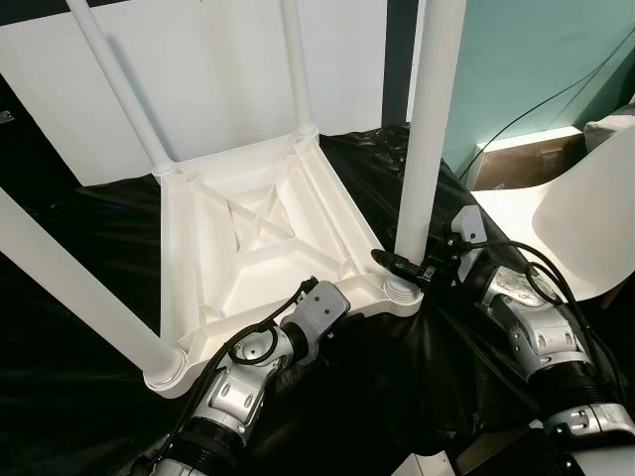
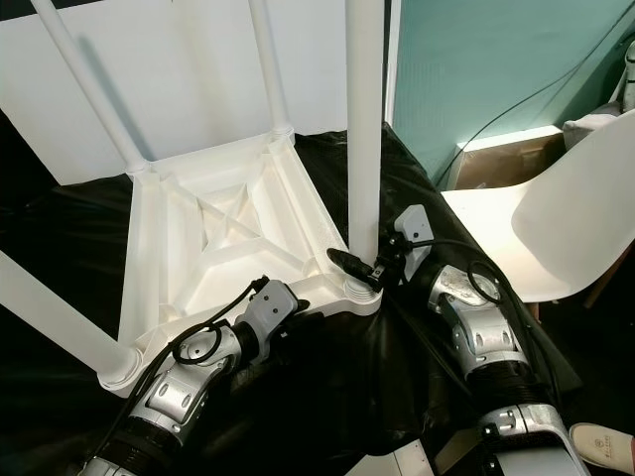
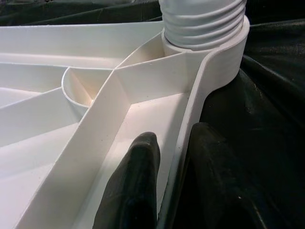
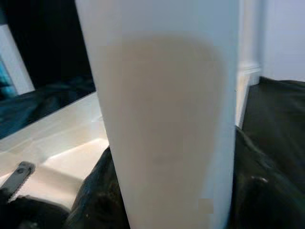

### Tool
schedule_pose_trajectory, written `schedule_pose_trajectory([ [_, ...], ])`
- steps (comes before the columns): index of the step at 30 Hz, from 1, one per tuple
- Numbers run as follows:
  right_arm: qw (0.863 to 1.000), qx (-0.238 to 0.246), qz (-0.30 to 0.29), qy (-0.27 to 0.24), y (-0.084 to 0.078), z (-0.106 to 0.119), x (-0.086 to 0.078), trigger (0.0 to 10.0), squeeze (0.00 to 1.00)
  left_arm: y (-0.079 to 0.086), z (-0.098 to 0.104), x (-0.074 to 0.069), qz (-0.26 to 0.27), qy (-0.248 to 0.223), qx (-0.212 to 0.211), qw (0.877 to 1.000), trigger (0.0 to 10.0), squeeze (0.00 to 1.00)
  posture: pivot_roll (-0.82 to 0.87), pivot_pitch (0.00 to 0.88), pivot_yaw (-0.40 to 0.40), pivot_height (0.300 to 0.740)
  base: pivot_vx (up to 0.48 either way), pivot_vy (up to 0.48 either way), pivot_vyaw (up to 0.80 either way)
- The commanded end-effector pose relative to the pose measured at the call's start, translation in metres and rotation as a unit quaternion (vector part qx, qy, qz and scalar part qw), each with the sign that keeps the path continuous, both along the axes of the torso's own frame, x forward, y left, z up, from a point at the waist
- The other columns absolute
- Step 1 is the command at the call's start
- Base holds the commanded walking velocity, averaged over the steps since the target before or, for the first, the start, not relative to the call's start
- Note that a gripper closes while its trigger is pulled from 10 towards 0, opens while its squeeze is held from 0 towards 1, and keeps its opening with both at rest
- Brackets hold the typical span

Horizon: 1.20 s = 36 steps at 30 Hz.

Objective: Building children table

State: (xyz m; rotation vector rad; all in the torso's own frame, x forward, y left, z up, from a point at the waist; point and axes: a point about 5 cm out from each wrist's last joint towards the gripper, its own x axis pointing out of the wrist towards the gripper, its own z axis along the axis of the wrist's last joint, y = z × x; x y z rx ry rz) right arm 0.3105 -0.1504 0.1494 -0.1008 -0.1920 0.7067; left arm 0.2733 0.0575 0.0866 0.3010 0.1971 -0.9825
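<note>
— on the black sheet, what do you have in front of you?

— i see the white table lying upside down, ribbed underside facing up, its legs pointing upward. my right gripper is clamped around the near-right leg, low down, just above its threaded socket. from the right wrist camera the leg stands between the two black fingers, touching both.

— and your left side?

— my left gripper is pinched on the table's near edge rim, one finger inside the frame, the other outside against the sheet. the socket with the leg screwed in sits just ahead of those fingers along the same rim.

— anything else near the right arm?

— beyond my right gripper, further out on that side, i see a white chair and an open cardboard box by a teal wall. a white panel stands behind the table.
</note>
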Motion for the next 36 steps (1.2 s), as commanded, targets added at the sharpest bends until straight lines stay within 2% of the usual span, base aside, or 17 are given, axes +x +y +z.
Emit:
schedule_pose_trajectory([
  [1,0.996,0.019,-0.082,0.002,-0.010,-0.004,0.001,0.0,0.00,0.007,-0.028,-0.010,0.033,0.054,0.026,0.998,10.0,0.00,-0.05,0.000,0.045,0.740,0.000,0.000,0.00],
  [2,0.986,0.030,-0.164,-0.006,-0.009,-0.012,-0.006,0.0,0.00,0.007,-0.029,-0.011,0.034,0.055,0.026,0.998,10.0,0.00,-0.05,0.000,0.045,0.740,0.000,0.000,0.00],
  [3,0.986,0.030,-0.164,-0.006,-0.009,-0.012,-0.006,0.0,0.00,0.007,-0.029,-0.011,0.034,0.055,0.026,0.998,10.0,0.00,-0.05,0.000,0.045,0.740,0.000,0.000,0.00],
  [5,0.963,0.008,-0.269,-0.033,-0.004,-0.020,-0.020,0.0,0.00,0.008,-0.029,-0.011,0.035,0.057,0.027,0.997,10.0,0.00,-0.05,0.000,0.055,0.740,0.000,0.000,0.00],
  [7,0.955,0.003,-0.294,-0.037,-0.003,-0.022,-0.023,0.0,0.00,0.008,-0.029,-0.011,0.035,0.057,0.028,0.997,10.0,0.00,-0.05,0.000,0.055,0.740,0.000,0.000,0.00],
  [10,0.951,0.010,-0.308,-0.034,-0.003,-0.021,-0.019,0.0,0.00,0.009,-0.029,-0.011,0.033,0.056,0.028,0.997,10.0,0.00,-0.05,0.000,0.062,0.740,0.000,0.000,0.00],
  [15,0.955,0.020,-0.296,-0.020,0.001,-0.020,-0.014,0.0,0.00,0.011,-0.029,-0.011,0.031,0.056,0.032,0.997,10.0,0.00,-0.05,0.000,0.062,0.740,0.000,0.000,0.00],
  [16,0.958,0.016,-0.286,-0.018,0.006,-0.021,-0.014,6.6,0.00,0.011,-0.029,-0.011,0.032,0.056,0.032,0.997,10.0,0.00,-0.05,0.000,0.060,0.740,0.000,0.000,0.00],
  [17,0.964,0.014,-0.264,-0.011,0.012,-0.024,-0.015,10.0,0.11,0.010,-0.029,-0.011,0.033,0.056,0.032,0.997,10.0,0.00,-0.05,0.000,0.057,0.740,0.000,0.000,0.00],
  [18,0.971,0.015,-0.239,-0.003,0.014,-0.026,-0.015,10.0,1.00,0.010,-0.029,-0.011,0.034,0.056,0.031,0.997,10.0,0.00,-0.05,0.000,0.056,0.740,0.000,0.000,0.00],
  [22,0.980,0.012,-0.201,0.010,0.015,-0.028,-0.013,10.0,1.00,0.009,-0.029,-0.011,0.035,0.057,0.029,0.997,10.0,0.00,-0.05,0.000,0.053,0.740,0.000,0.000,0.00],
  [23,0.986,-0.003,-0.162,0.021,0.013,-0.030,-0.011,10.0,0.76,0.009,-0.029,-0.011,0.036,0.057,0.028,0.997,10.0,0.00,-0.05,0.000,0.051,0.740,0.000,0.000,0.00],
  [24,0.989,-0.010,-0.144,0.026,0.013,-0.031,-0.010,10.0,0.76,0.009,-0.029,-0.010,0.036,0.057,0.028,0.997,10.0,0.00,-0.05,0.000,0.051,0.740,0.000,0.000,0.00],
  [26,0.989,-0.010,-0.144,0.026,0.013,-0.031,-0.010,10.0,0.76,0.009,-0.029,-0.010,0.036,0.057,0.028,0.997,10.0,0.00,-0.05,0.000,0.051,0.740,0.000,0.000,0.00],
  [27,0.994,-0.027,-0.102,0.032,0.012,-0.031,-0.009,10.0,0.00,0.009,-0.028,-0.010,0.037,0.056,0.028,0.997,10.0,0.00,-0.05,0.000,0.051,0.740,0.000,0.000,0.00],
  [30,0.998,-0.060,-0.012,0.022,-0.001,-0.017,-0.004,10.0,0.00,0.009,-0.028,-0.010,0.037,0.056,0.027,0.997,10.0,0.00,-0.05,0.000,0.052,0.740,0.000,0.000,0.00],
  [36,0.996,-0.085,0.035,0.003,-0.008,0.000,0.006,10.0,0.00,0.009,-0.028,-0.010,0.037,0.056,0.027,0.997,10.0,0.00,-0.05,0.000,0.050,0.740,0.000,0.000,0.00],
])
